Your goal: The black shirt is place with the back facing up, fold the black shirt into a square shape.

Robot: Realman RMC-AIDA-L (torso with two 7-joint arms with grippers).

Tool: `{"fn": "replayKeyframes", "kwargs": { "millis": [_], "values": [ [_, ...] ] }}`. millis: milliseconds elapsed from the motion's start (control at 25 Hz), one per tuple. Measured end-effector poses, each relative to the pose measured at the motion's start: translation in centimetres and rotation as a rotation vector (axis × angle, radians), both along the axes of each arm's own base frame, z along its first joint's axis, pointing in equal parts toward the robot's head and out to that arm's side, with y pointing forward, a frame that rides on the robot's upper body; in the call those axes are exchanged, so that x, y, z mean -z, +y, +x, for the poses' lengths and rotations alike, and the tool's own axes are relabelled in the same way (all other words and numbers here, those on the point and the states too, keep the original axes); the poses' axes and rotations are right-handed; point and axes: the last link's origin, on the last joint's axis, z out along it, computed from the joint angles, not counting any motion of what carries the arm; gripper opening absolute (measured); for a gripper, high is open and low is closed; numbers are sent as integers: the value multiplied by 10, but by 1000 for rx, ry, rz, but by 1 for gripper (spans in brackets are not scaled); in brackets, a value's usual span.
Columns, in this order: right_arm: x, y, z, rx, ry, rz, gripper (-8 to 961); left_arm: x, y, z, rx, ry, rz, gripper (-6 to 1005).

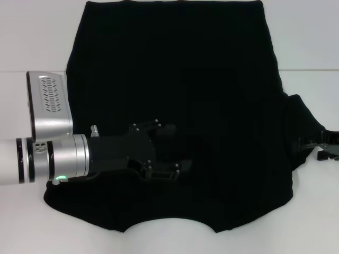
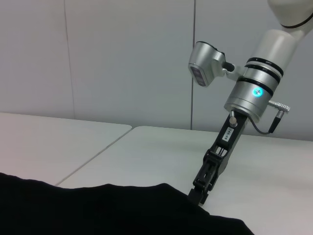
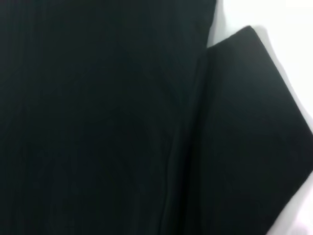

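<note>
Black shirt (image 1: 180, 79): soft matte cloth, flat on white table (image 1: 307, 42). Left gripper (image 1: 167, 151) over shirt, fingers spread apart. Right gripper (image 2: 198, 193) at sleeve edge, grip state indeterminate

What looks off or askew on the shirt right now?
Nothing damaged. The black shirt lies flat on the white table, with its right sleeve still sticking out unfolded. The right gripper sits at that sleeve's edge; the left gripper is over the shirt's near left part.

Lab (bare white table (image 2: 146, 152), walls (image 2: 122, 58))
</note>
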Motion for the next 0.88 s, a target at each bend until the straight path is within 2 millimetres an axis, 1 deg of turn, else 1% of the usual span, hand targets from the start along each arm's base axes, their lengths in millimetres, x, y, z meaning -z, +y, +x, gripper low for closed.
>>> {"fn": "replayKeyframes", "kwargs": {
  "millis": [240, 480, 680, 880],
  "values": [
    [0, 6, -2, -11, -13, 29, 860, 0, 0, 0, -1, 1, 1, 905],
    [5, 9, 1, -1, -23, 51, 740, 0, 0, -1, -6, 1, 1, 905],
    [6, 10, 1, -2, -25, 53, 640, 0, 1, -1, -6, 2, 2, 905],
    [5, 13, 1, -14, -36, 68, 457, -1, 1, -1, -6, 1, 4, 905]
  ]
}}
